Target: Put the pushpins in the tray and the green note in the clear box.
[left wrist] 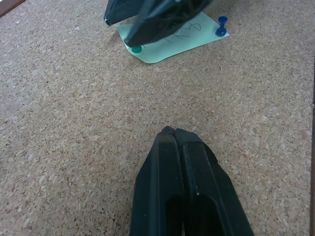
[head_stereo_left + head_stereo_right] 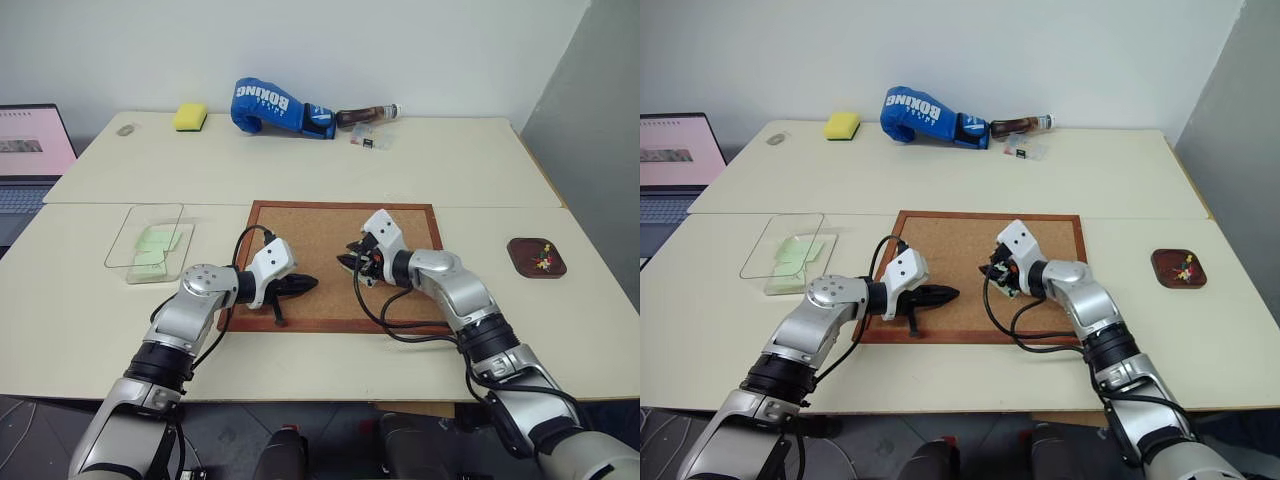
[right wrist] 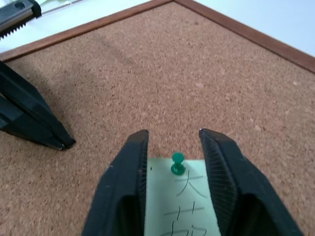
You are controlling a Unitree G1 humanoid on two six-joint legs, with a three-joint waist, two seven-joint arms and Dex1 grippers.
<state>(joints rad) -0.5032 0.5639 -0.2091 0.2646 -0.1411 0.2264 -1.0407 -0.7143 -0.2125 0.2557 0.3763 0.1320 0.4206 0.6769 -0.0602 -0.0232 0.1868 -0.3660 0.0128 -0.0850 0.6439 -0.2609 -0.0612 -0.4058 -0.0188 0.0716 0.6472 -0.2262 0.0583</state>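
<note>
On the corkboard (image 2: 320,250), right tool (image 3: 173,142) straddles green pushpin (image 3: 177,163), fingers apart, seemingly not touching; left tool (image 1: 174,135) pressed together nearby.

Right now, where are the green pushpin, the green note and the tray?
green pushpin (image 3: 177,164), right wrist view, on its head.
green note (image 3: 184,204), right wrist view, on its written face.
tray (image 2: 523,262), left eye view, on its near rim.

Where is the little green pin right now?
The green pin stands stuck in the green note on the corkboard, in the gap between the right pincer's two open fingers.
</note>
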